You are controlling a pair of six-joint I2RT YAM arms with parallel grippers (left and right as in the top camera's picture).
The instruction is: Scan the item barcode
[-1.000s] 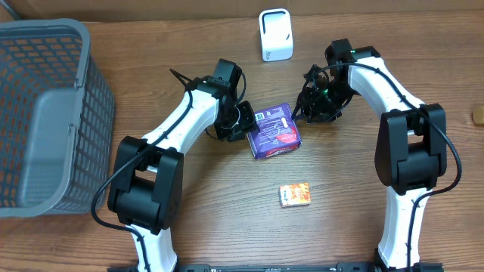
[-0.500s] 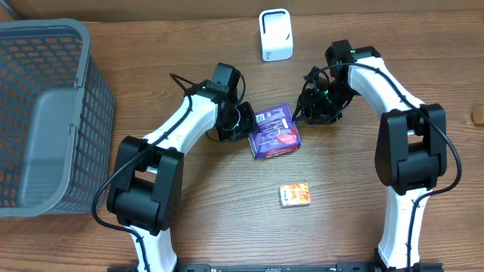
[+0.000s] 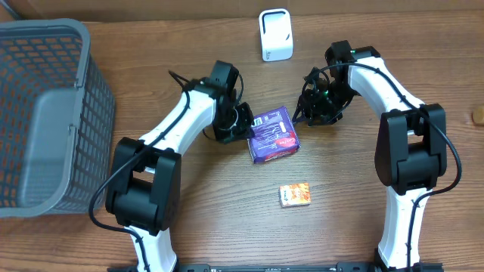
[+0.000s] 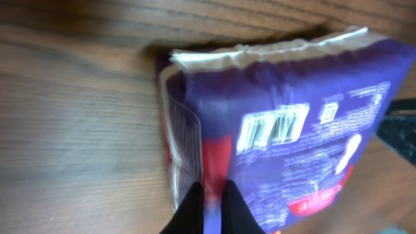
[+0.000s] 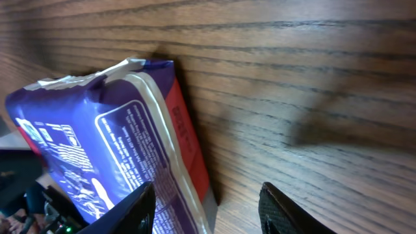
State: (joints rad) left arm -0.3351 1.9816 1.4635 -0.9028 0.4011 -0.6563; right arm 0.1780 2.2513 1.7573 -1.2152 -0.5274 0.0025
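Closest to the robot's base, a small orange box (image 3: 295, 195) lies flat on the wooden table (image 3: 227, 227), on its own and well apart from both arms. There's print on top, but it's too small to read from overhead.

Mid-table is the purple pack (image 3: 273, 132), the thing to be scanned. It lies a bit askew between the two arms. The left gripper (image 4: 211, 198) is clamped tight on the thin edge at the pack's left end. In the left wrist view the two black fingers are pinched together with just a sliver of purple film between them. That same view shows a white barcode (image 4: 273, 127) printed on the purple face, a red patch below it, and lines of small white text, all too blurry to make out, so no brand I can read. From overhead there's a small white barcode at the pack's far-left corner.

The right gripper (image 5: 207, 192) sits just beside the pack's other end with its jaws apart, gripping nothing. The crimped white seam is next to one finger and the other finger is over bare wood.

Farther back, a white scanner (image 3: 274, 34) stands upright near the table's far edge, well apart from the pack. Off to the left there's a grey mesh basket (image 3: 45, 113).
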